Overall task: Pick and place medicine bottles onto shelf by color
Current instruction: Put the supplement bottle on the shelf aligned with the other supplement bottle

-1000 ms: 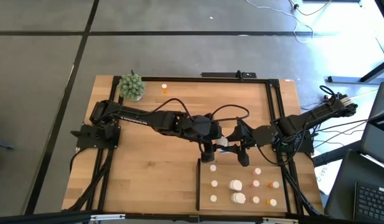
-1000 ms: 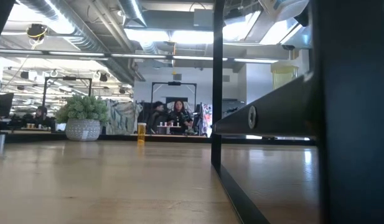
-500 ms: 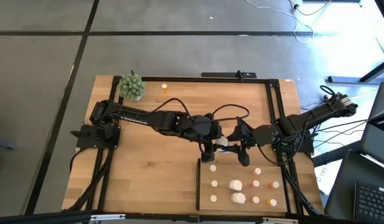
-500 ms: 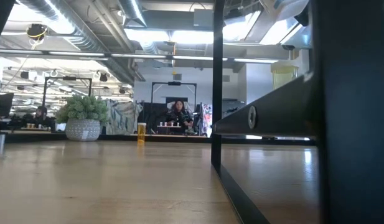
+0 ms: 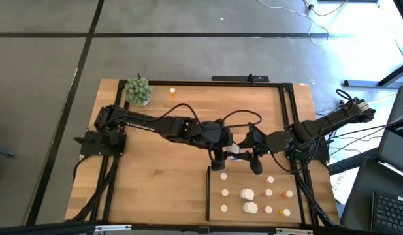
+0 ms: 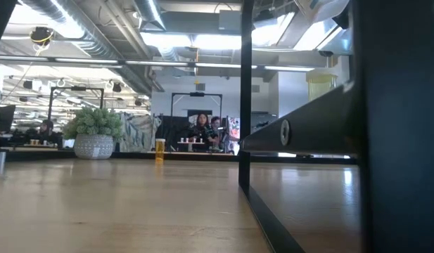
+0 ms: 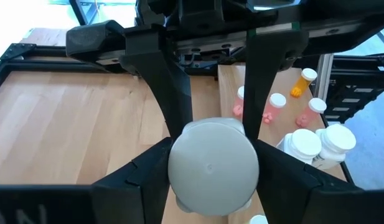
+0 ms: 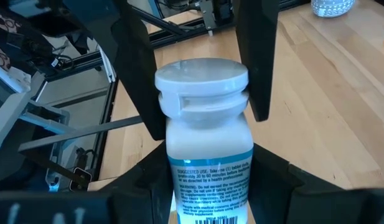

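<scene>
I have one white bottle [image 8: 207,155] between my two pincers, which meet nose to nose over the middle of the table. Its long axis is tilted, cap up, across the line from one pincer to the other. The labelled body sits between the fingers of my right pincer [image 5: 251,156], clamped there. The cap points into my left pincer [image 5: 221,156], whose fingers are part open at the cap's two sides, so as far as I can see only the right one is closed on it.

The shelf [image 5: 237,179] lies just beside both pincers, on the side away from the plant. Orange bottles stand towards my right arm's side of it. The chunky white bottles [image 5: 247,194] stand nearer the black strip, close to my right pincer.

I judge the bottle belongs with those white ones, so my right pincer is slightly nearer that spot. My right pincer must let go before the other can carry it
</scene>
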You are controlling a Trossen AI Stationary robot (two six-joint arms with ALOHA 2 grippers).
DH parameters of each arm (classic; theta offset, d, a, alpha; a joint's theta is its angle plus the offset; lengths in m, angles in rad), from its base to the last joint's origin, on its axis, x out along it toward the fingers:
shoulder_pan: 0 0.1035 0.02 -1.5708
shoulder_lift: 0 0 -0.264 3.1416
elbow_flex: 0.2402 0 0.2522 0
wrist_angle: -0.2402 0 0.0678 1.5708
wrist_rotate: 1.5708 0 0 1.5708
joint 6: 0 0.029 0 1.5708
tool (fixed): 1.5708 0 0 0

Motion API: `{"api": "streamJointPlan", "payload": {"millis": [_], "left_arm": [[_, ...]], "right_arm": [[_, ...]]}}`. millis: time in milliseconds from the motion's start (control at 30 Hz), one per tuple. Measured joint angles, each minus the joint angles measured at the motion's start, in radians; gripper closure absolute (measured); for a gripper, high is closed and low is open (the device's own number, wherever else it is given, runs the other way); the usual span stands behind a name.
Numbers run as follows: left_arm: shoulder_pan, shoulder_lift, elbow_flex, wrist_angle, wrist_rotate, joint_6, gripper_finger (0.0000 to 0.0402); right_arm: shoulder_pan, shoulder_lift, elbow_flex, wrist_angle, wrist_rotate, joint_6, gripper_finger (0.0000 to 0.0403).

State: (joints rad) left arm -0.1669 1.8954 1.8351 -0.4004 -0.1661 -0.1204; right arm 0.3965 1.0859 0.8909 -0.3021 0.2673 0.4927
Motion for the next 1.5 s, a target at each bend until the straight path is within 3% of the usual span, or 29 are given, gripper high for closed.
{"api": "streamJointPlan", "payload": {"millis": [467,1067,1500], "left_arm": [[-0.005,0.002,-0.001,-0.004,-0.004,0.049,0.0172],[0.001,0.002,-0.002,-0.005,-0.005,0.052,0.0173],[0.001,0.002,-0.002,-0.001,-0.007,0.052,0.0174]], "right_arm": [[0.0,-0.003,0.001,0.001,0.0,-0.003,0.0242],[0.0,-0.011,0.003,-0.084,0.002,0.023,0.0242],[0.001,-0.109,0.003,-0.194,-0.001,0.028,0.0242]]}}
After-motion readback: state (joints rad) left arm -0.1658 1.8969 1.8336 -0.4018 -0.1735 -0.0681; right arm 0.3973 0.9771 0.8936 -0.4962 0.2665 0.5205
